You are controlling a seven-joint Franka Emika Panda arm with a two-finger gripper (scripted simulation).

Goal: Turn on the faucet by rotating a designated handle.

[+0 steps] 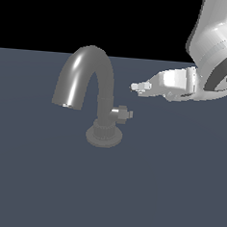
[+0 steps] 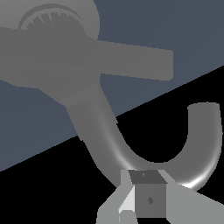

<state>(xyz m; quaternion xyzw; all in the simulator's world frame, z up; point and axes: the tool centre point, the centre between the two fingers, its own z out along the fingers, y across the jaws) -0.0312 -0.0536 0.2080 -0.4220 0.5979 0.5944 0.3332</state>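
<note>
The gripper [image 1: 135, 87], seemingly nearly closed and holding nothing, hovered above the handle [image 1: 124, 114] jutting from the faucet [image 1: 94, 92] mid-table; it would best be lowered beside the bar and pushed steadily.

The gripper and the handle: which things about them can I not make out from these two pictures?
- Gripper, exterior view: fingertips too small to tell whether open or shut; wrist view's lower edge cuts the fingers.
- Handle, exterior view: too small to read its angle; wrist view shows it large and sharp.
- Faucet: the spout's mouth faces down, unseen.
- Arm: cut off by the exterior view's edges.
</note>
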